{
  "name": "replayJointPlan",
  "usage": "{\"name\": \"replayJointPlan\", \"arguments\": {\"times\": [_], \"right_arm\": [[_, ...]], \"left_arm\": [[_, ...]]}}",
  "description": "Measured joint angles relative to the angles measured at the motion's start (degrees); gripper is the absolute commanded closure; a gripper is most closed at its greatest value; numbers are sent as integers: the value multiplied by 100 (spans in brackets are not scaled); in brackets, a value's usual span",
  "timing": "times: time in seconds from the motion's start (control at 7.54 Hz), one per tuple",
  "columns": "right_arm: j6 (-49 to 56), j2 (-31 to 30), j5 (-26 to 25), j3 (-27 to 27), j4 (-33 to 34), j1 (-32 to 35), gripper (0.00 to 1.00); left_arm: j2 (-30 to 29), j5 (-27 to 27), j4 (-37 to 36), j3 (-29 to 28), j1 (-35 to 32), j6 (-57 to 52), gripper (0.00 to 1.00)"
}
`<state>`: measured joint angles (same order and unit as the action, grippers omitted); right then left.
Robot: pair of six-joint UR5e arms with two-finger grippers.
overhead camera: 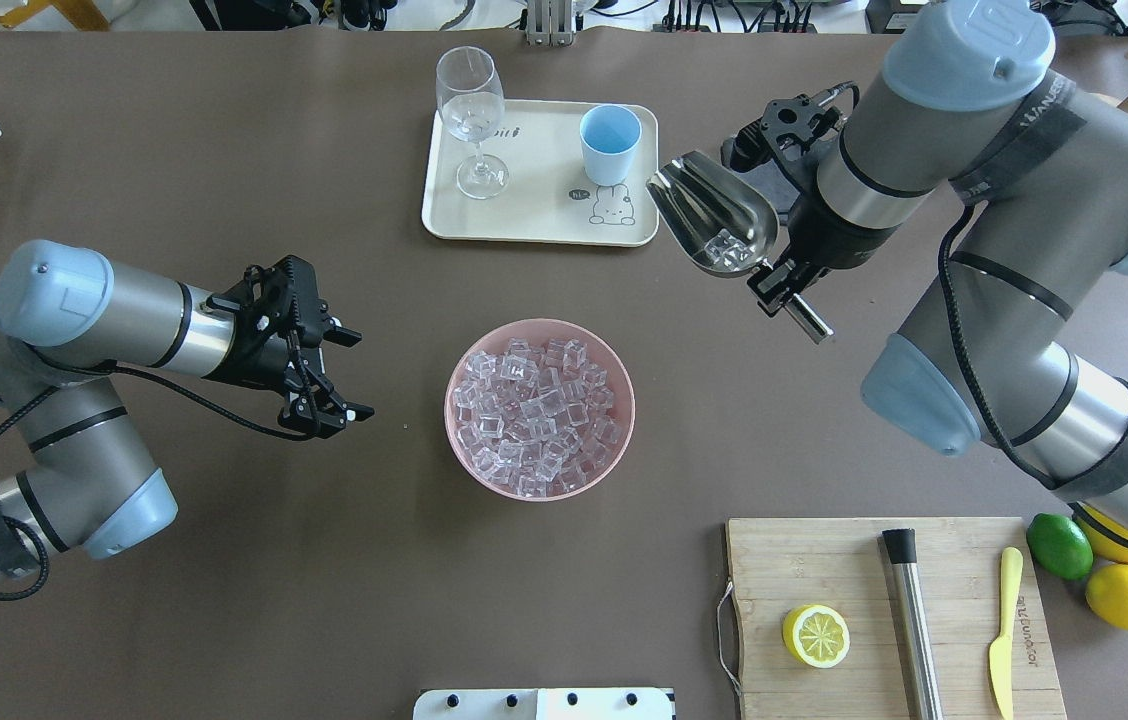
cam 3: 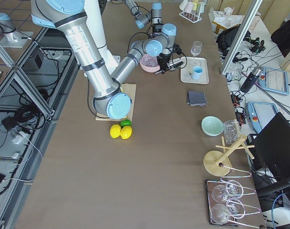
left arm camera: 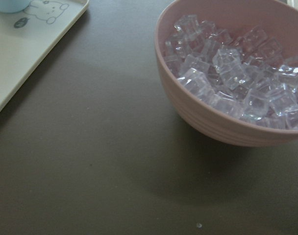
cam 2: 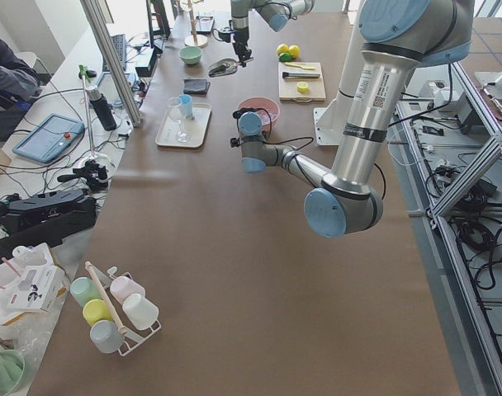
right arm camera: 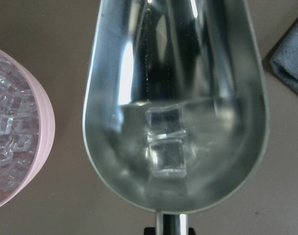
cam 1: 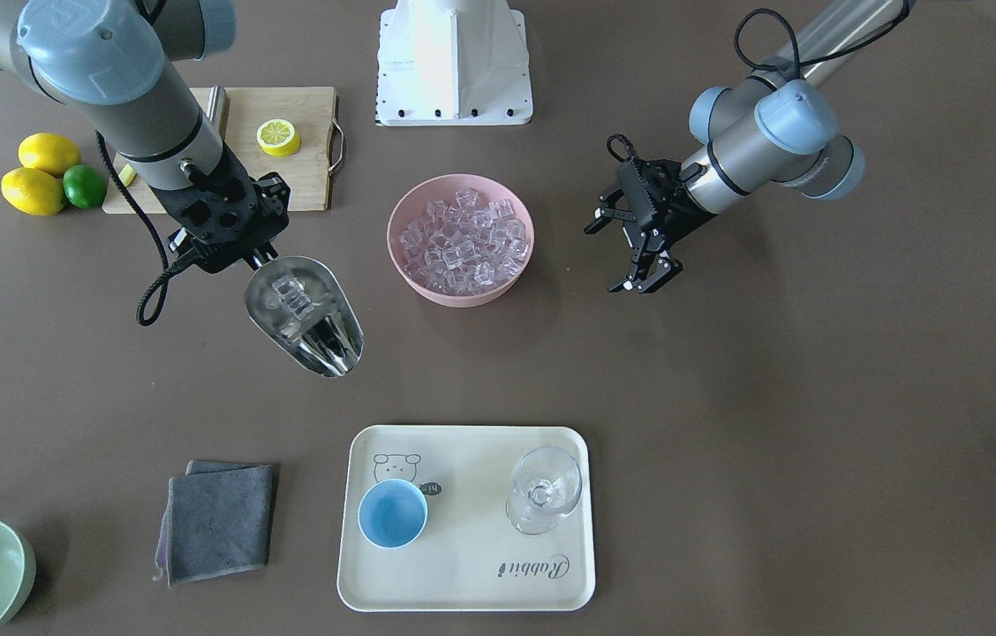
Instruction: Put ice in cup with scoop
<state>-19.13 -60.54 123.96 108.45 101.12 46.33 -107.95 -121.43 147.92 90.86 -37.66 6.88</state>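
Clamped in the right pincer by its short tubular handle: a shiny stainless-steel scoop, with small clear ice cubes lying at the handle end of the trough, two for certain, perhaps more. Held over the brown worktop just beside the cream tray, near the small round light-blue cup on that tray. More ice heaped in the pink bowl. Spread wide and empty beside that bowl: the left pincer.
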Motion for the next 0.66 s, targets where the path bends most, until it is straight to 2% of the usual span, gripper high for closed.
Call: {"name": "replayJointPlan", "arguments": {"times": [0.27,0.53,0.66], "right_arm": [[71,198,228,-276,607,152,100],[123,967,408,-1158,1169,253,100],[148,1380,522,-1737,1286,347,100]], "left_arm": [[220,31,-1069,460,-329,5,2],[261,173,-2294,747,-469,5,2],[268,493,-2692,860,-500,-3,2]]}}
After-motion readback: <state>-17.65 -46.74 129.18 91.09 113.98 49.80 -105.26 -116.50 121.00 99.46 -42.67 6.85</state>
